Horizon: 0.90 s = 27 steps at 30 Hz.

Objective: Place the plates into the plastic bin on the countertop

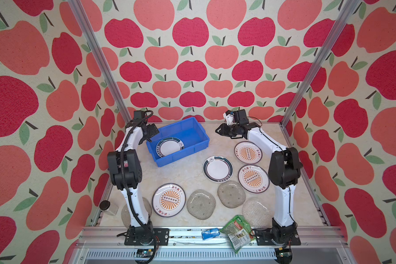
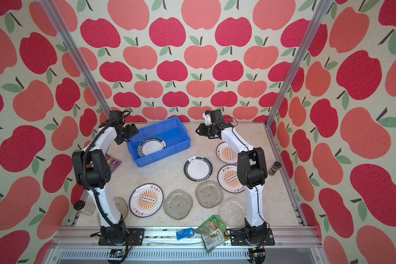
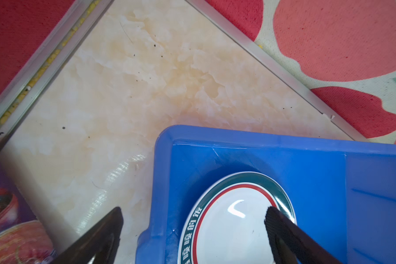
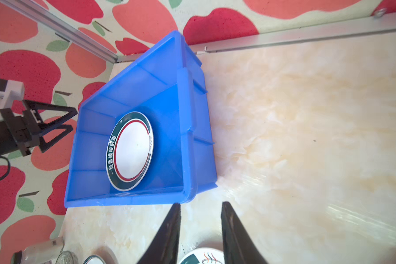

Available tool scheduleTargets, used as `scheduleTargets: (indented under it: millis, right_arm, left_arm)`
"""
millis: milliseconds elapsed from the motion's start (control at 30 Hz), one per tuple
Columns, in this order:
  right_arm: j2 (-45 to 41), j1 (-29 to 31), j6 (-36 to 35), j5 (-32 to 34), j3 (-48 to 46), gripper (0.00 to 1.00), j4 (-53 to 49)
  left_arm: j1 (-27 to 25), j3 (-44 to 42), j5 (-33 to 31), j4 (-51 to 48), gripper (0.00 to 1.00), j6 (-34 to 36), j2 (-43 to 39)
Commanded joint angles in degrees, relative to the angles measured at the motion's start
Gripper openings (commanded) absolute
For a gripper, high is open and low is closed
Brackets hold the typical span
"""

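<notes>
Since one plate (image 1: 169, 146) lies in the bin (image 1: 176, 126) beside the left gripper (image 1: 151, 133), whose jaws stand wide and empty, the right gripper (image 1: 217, 130), jaws narrowly apart and empty, is nearer the next plate (image 1: 217, 168), on the countertop (image 1: 181, 178) between it and its base

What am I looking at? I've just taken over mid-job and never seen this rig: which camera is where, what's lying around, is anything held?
Two robot arms reach over a marble-patterned countertop. The two wide pictures look down from overhead; the other two come from a camera on each arm's wrist. The left tool hangs open at the edge of the blue bin, which holds one dark-rimmed plate. The right tool is open, holding nothing. On the countertop lie another dark-rimmed plate, three sunburst plates and four glass plates, plus a green snack bag at the front edge.
</notes>
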Motion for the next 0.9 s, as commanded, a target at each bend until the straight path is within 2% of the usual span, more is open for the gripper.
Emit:
scheduleTargets:
  millis: [0,133,267,333,467,633,867]
  right_arm:
    - [-0.53,0.94,-1.64,1.34,1.93,0.39,-0.8]
    - [-0.17,1.57,-1.73,1.0,2.78,0.44,-0.81]
    - [0.94,2.01,-2.38,0.82,4.08,0.52,-1.62]
    - [1.86,2.18,-2.45,0.46,4.87,0.52,-2.08]
    - [3.98,3.03,-3.94,0.68,8.13,0.53,-5.04]
    - [4.96,3.77,-4.3,0.77,9.75,0.54,-6.12]
    - [4.06,3.13,-5.2,1.35,8.94,0.53,-7.32]
  left_arm:
    - [-0.73,-1.32,-4.22,-2.29,0.99,2.16,-3.57]
    - [-2.69,-5.72,-9.32,-5.0,0.99,4.1,-8.57]
    - [-3.41,-11.81,-8.59,-4.88,0.99,4.3,-12.91]
    - [-3.47,-13.74,-8.01,-5.36,0.99,3.96,-13.56]
    - [-3.91,-16.15,-7.97,-7.8,0.99,3.16,-13.15]
    - [-5.34,-19.95,-5.58,-6.26,0.99,2.87,-12.18]
    - [-8.61,-20.55,-7.56,-7.79,1.0,4.72,-8.13]
